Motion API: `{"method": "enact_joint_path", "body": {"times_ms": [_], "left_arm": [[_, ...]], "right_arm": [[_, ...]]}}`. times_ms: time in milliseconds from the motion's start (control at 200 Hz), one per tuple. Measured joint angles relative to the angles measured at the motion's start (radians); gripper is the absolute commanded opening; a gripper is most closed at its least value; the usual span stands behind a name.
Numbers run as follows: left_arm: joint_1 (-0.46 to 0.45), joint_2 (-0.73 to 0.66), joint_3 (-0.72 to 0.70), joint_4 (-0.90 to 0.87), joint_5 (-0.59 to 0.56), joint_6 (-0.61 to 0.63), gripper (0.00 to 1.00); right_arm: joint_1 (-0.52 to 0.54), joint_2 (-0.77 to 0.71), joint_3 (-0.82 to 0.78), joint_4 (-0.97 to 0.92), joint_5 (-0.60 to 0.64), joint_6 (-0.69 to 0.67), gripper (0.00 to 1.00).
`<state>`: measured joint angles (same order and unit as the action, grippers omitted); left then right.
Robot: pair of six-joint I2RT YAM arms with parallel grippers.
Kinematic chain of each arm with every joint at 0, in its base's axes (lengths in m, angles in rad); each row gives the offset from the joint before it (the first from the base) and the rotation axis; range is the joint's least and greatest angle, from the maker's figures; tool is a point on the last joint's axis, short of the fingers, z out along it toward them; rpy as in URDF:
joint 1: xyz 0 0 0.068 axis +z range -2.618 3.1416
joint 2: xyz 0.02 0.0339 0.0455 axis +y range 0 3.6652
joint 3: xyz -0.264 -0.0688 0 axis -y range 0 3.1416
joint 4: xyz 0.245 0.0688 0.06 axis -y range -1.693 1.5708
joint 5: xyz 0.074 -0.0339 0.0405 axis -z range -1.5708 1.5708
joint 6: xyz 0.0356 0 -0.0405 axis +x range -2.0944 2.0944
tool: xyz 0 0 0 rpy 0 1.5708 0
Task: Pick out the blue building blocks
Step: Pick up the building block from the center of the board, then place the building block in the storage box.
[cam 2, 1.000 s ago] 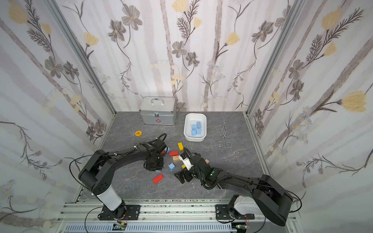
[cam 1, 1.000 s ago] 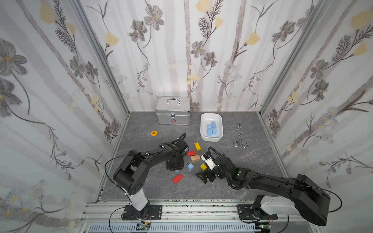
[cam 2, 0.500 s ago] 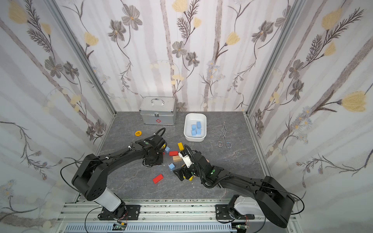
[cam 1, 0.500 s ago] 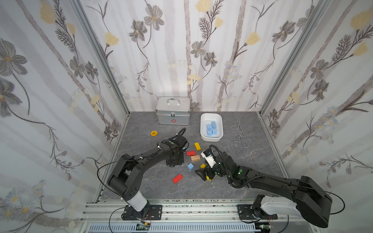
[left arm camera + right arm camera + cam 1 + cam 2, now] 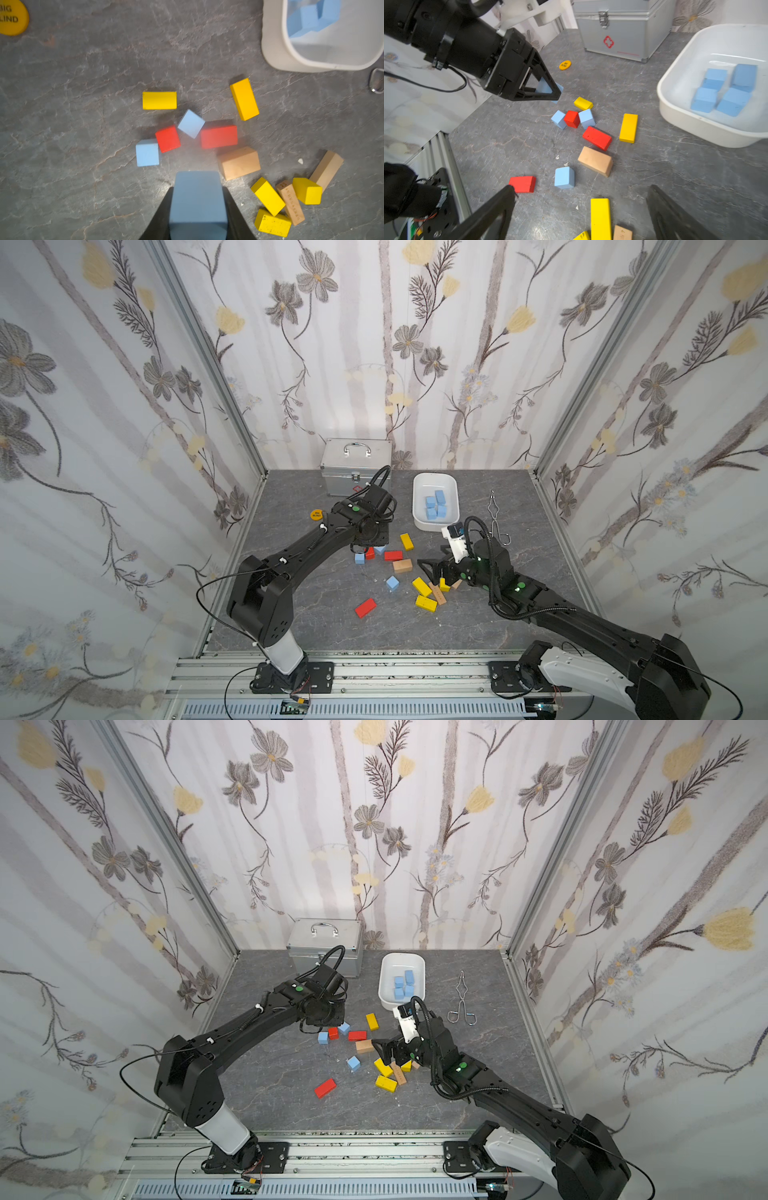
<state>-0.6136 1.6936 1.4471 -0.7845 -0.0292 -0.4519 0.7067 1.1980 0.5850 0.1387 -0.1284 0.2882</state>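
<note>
Grip on blue block [image 5: 197,199], left pincer [image 5: 558,93]

This is looking like a robotics lab test booth, not a home. Flowered wallpaper panels [image 5: 374,344] are standing on three sides, framed by bare aluminium posts [image 5: 209,356] and closing in a grey stone-patterned desk [image 5: 395,635]. The left arm [image 5: 299,547] and right arm [image 5: 582,614] are sitting bolted to a slotted aluminium rail [image 5: 395,672] along the lower edge of both top views. A metal first-aid case [image 5: 357,466] is standing at centre frame.
</note>
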Motion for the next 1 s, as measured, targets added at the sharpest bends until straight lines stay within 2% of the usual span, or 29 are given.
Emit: {"method": "enact_joint_path", "body": {"times_ms": [205, 520, 999], "left_arm": [[0.0, 0.107, 0.158, 0.008, 0.008, 0.045, 0.0], [-0.01, 0.242, 0.296, 0.045, 0.056, 0.095, 0.0], [-0.044, 0.452, 0.509, 0.127, 0.1, 0.15, 0.0]], "right_arm": [[-0.082, -0.022, 0.0, -0.029, 0.021, 0.042, 1.0], [-0.184, -0.021, 0.0, -0.056, 0.088, 0.113, 1.0], [-0.254, -0.022, -0.017, -0.075, 0.135, 0.145, 1.0]]}}
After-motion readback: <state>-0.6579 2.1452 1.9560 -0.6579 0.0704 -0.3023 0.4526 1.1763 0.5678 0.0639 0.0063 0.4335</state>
